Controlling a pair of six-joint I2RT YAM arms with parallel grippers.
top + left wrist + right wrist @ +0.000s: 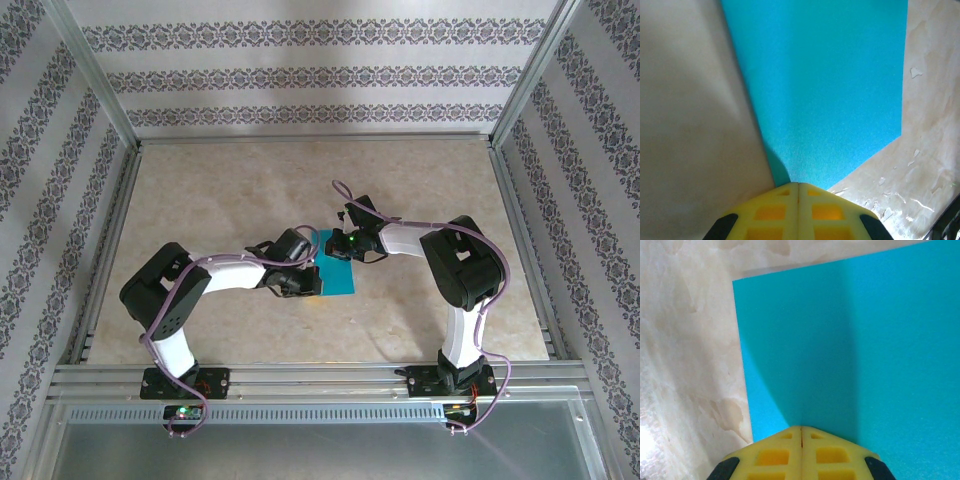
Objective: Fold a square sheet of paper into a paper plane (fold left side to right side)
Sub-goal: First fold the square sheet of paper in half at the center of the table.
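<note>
The teal-blue square sheet of paper (340, 276) lies flat on the table between the two arms. My left gripper (306, 277) is at the sheet's left edge and my right gripper (347, 244) is over its far part. In the left wrist view the yellow fingers (782, 210) are pressed together, and my left gripper (798, 184) has its tip at the near edge of the sheet (830, 85). In the right wrist view my right gripper (801, 428) is likewise shut, tip down on the paper (840, 350) near its left edge. Nothing shows between either pair of jaws.
The beige marbled tabletop (220, 190) extends around the sheet, bounded by aluminium rails (320, 372) in front and patterned walls (300, 75) behind and at both sides. Worn, flaky patches mark the table surface (925, 165) beside the paper.
</note>
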